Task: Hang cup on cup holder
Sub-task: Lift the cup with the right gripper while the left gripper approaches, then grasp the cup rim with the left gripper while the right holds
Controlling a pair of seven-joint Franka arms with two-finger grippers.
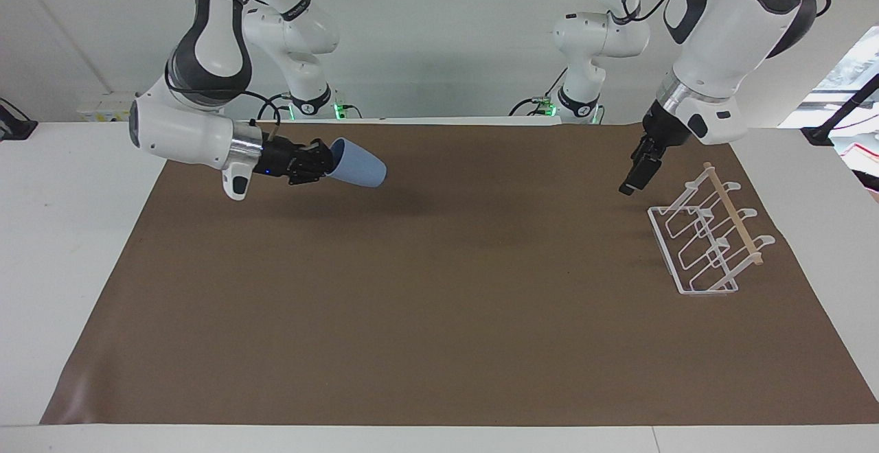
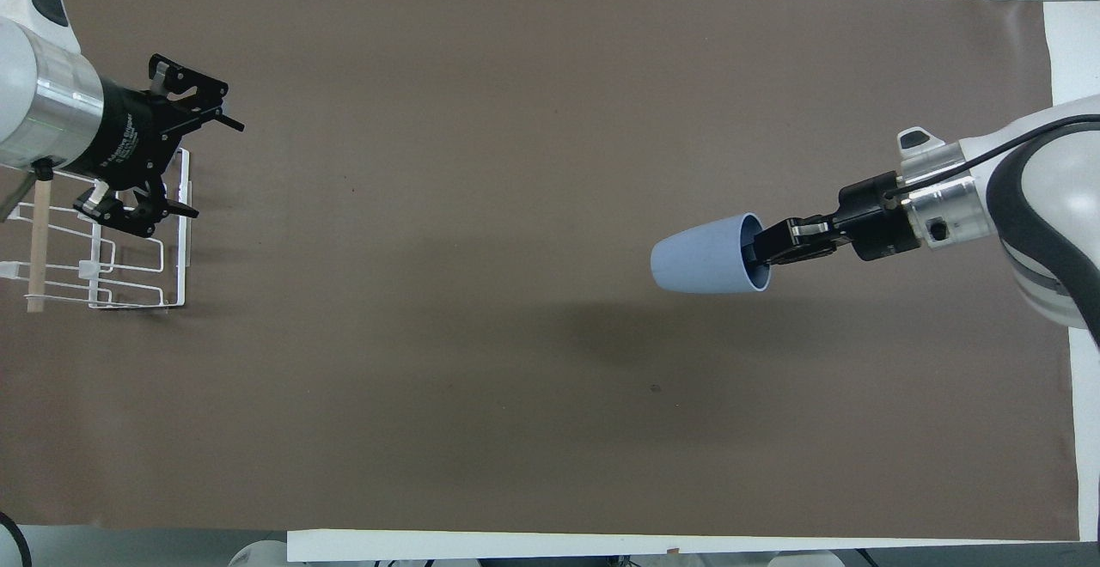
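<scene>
1. Right gripper (image 1: 328, 162) is clamped on the rim of the light-blue cup (image 1: 357, 163), held sideways over the worktop (image 1: 439, 288).
2. Left gripper (image 2: 210, 165) is spread wide, raised just beside the white wire cup holder (image 1: 707, 233).

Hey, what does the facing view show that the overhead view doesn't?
Only the facing view shows both arms' bases and upper links, the wall, and height: the cup hangs tilted, clear of the brown mat, and the left gripper is in the air beside the cup holder.

Only the overhead view looks into the cup's mouth, with one of the right gripper's jaws inside the rim, and shows the left gripper's jaws spread apart.

Both show the cup held by the right gripper toward the right arm's end, and the cup holder standing on the mat at the left arm's end.
</scene>
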